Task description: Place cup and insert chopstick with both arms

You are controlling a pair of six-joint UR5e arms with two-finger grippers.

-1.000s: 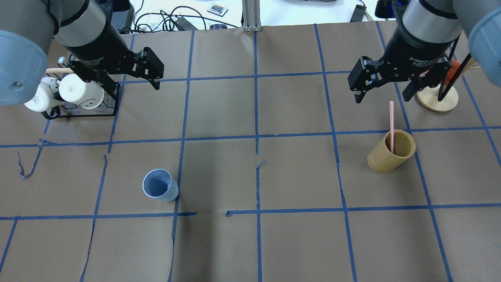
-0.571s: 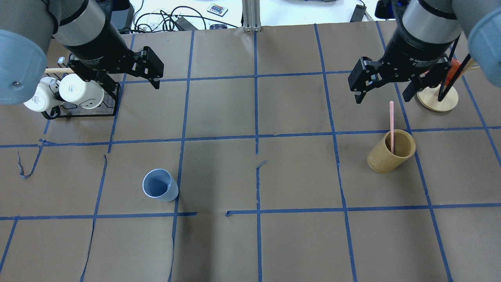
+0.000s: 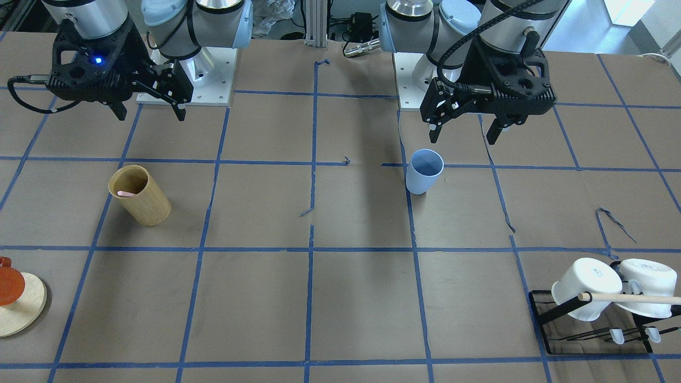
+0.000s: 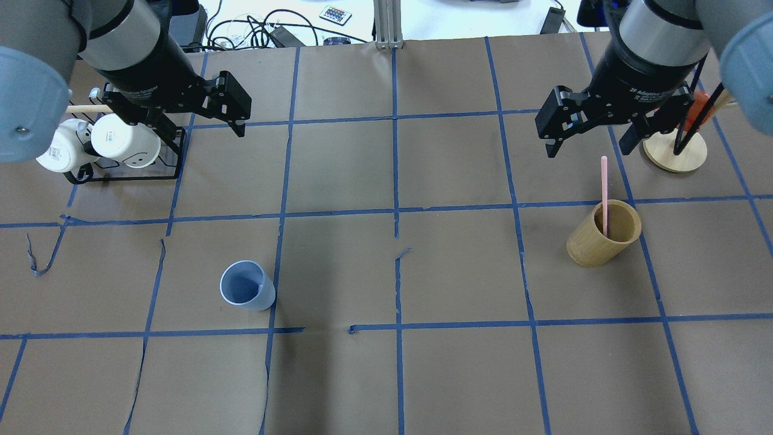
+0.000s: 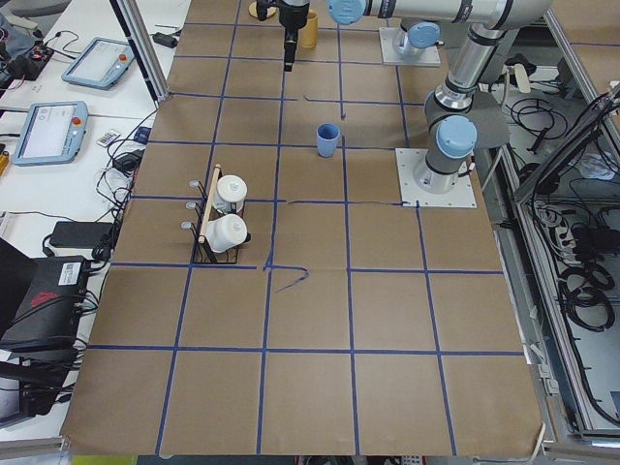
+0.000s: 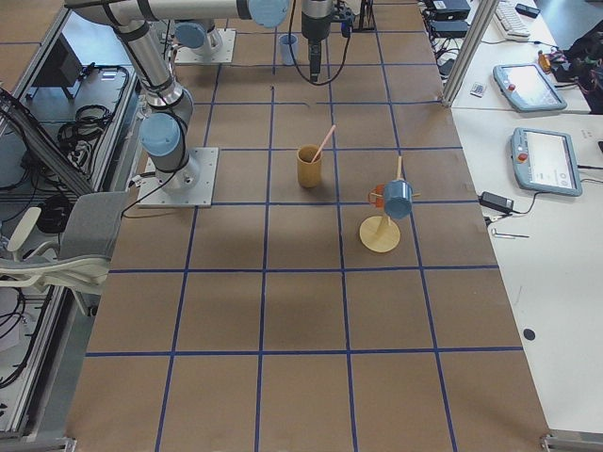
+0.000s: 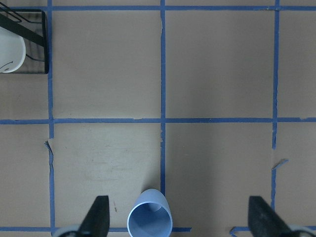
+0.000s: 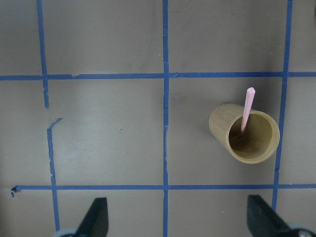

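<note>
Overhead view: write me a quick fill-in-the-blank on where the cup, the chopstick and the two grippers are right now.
The pink chopstick stands in the tan holder, on the robot's ______ side. The blue cup stands upright on the robot's ______ side. The left gripper and the right gripper hang above the table, each empty, with jaws ______.
Missing words: right; left; open.

The desk (image 4: 459, 374) is covered with brown paper and marked into squares by blue tape (image 4: 395, 169). 2 white mugs (image 3: 585, 279) are hung on a black rack (image 3: 564, 340) at one end. A round wooden stand (image 6: 380, 237) is set at the other end. 2 tablets (image 5: 48, 131) are laid on a side bench.
</note>
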